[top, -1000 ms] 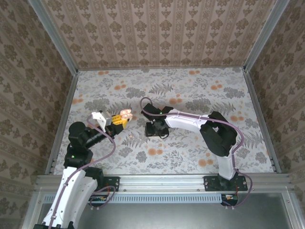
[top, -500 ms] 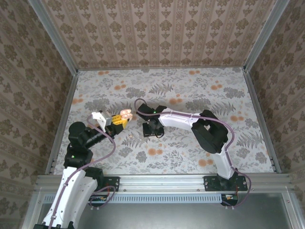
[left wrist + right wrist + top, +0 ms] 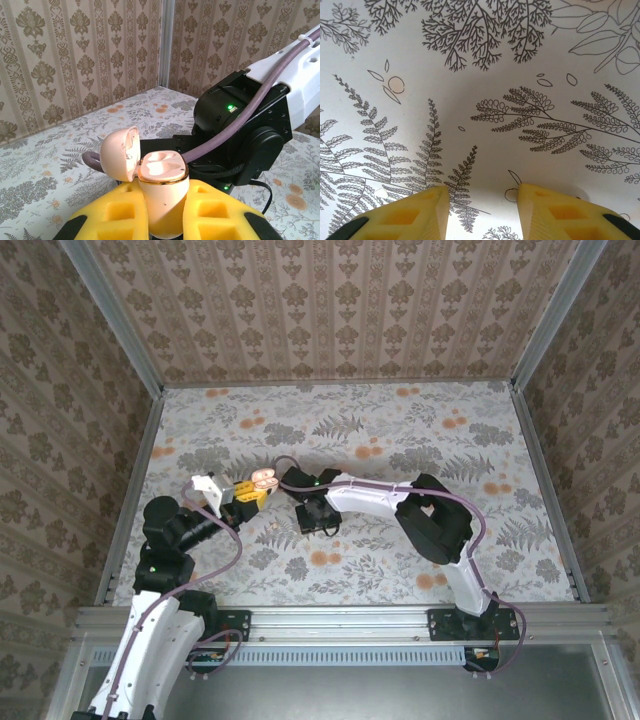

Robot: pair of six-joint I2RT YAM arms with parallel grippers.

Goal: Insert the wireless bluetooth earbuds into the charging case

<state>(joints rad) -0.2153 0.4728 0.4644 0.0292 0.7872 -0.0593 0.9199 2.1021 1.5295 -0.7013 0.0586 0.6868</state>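
The left tool [image 3: 248,493] has its yellow foam fingers [image 3: 115,215] closed tight on the small round salmon-pink smooth plastic charging case [image 3: 162,192]. It holds the case raised above the left-centre part of the pale floral-printed worktop [image 3: 420,430]. In the left wrist view the charging case stands upright between the two foam pads, with its gold-rimmed mouth facing up. Its domed lid [image 3: 120,152] is swung open to the left, and whether anything sits in the hollows inside cannot be told. Just behind the case is the black wrist of the right arm [image 3: 245,125], with a small green light lit and a purple cable running along it. In the top view the right tool [image 3: 313,517] is just to the right of the held case and points down at the worktop. In the right wrist view its two yellow foam fingers [image 3: 405,212] stand partly apart with nothing gripped. The grey fern print of the worktop shows in the gap between them, close below the tips.
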